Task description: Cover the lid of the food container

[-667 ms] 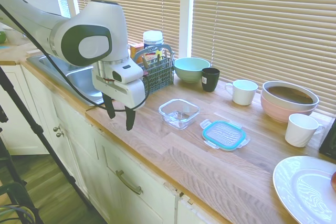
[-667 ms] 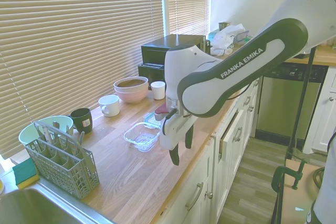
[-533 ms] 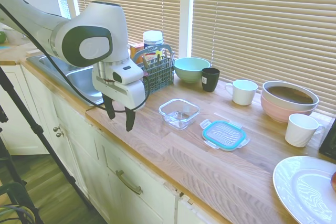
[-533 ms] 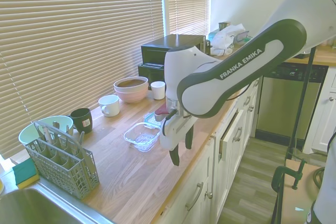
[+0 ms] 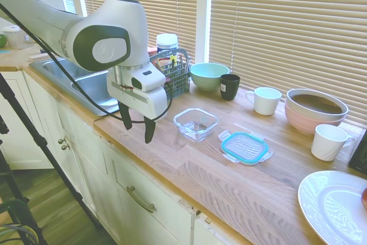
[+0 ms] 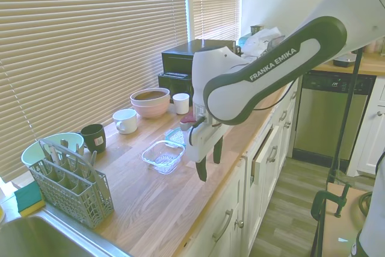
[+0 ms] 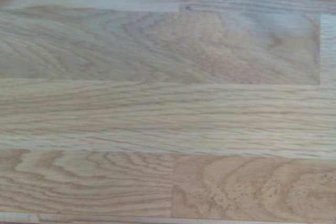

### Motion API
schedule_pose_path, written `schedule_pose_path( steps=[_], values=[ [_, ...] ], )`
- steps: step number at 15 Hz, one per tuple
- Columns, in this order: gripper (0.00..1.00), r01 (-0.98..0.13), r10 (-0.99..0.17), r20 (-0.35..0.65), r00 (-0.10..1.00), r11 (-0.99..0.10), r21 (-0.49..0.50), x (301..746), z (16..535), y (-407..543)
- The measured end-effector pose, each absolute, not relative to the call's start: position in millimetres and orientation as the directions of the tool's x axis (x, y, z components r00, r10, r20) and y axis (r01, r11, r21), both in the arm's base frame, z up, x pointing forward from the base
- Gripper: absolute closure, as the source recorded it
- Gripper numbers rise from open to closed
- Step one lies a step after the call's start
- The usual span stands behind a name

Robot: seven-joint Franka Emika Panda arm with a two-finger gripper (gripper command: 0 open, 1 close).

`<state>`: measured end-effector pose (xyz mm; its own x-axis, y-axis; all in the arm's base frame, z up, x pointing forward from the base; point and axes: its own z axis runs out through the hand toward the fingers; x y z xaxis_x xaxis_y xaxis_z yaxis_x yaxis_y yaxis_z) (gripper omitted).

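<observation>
The food container (image 5: pixel 195 123), a small clear glass square dish, stands open on the wooden counter (image 5: pixel 189 170); the second exterior view shows this container (image 6: pixel 162 156) too. The lid (image 5: pixel 245 147), clear with a teal rim, lies flat on the counter just right of the dish, apart from it. My gripper (image 5: pixel 137 127) hangs open and empty above the counter's front edge, to the left of the dish. In the second exterior view the gripper (image 6: pixel 209 162) sits to the right of the dish and the arm hides most of the lid. The wrist view shows bare wood (image 7: pixel 168 108).
A grey cutlery rack (image 5: pixel 172 76), mint bowl (image 5: pixel 208 74), black mug (image 5: pixel 230 86), white mug (image 5: pixel 266 100) and pink bowl (image 5: pixel 316 110) line the window side. Another white mug (image 5: pixel 329 142) and a large white plate (image 5: pixel 335 205) sit at right. A sink (image 5: pixel 92 84) is left.
The gripper has shifted a little along the counter toward the glass dish, still open and empty. The dish and lid have not moved.
</observation>
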<state>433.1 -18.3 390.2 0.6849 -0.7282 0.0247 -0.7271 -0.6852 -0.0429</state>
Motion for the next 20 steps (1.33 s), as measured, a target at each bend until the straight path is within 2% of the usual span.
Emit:
schedule_pose_path(
  steps=[10, 15, 20],
  values=[
    [0.0, -0.745, -0.747, -0.009, 0.665, -0.662, -0.084, 481.0, 446.1, -155.1],
    [0.0, -0.757, -0.756, -0.057, 0.652, -0.643, -0.119, 525.8, 449.9, -224.0],
    [0.0, -0.742, -0.744, -0.054, 0.666, -0.652, -0.16, 567.6, 435.5, -283.0]
  ],
)
